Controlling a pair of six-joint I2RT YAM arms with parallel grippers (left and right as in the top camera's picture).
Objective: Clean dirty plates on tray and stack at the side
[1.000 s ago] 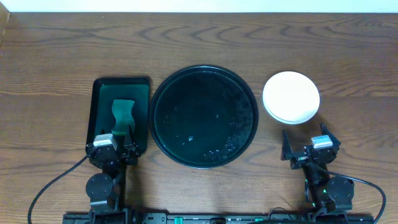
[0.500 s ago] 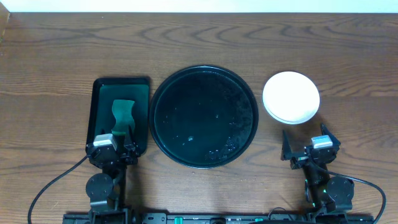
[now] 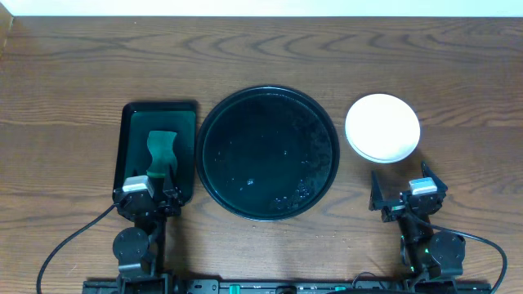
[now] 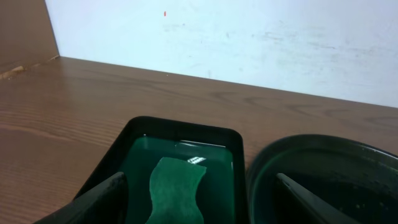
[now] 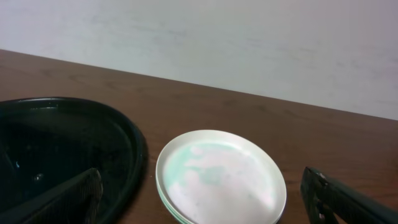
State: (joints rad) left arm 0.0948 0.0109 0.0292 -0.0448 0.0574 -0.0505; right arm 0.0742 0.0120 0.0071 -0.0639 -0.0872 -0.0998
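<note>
Right of the tray (image 3: 267,153), the plates (image 3: 382,127) sit stacked; the left gripper (image 3: 150,189) is partly open and the right gripper (image 3: 402,191) gapes wide, both, holding nothing.

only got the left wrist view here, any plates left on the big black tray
Observer: None. The overhead shows the black tray holding only droplets.
Operator: where are the plates then
Observer: The plates sit stacked on the table to the right of that tray, apart from its rim.
Operator: right hand holding anything
Observer: No. The right hand is open and empty, on the robot's side of the stack.
</note>
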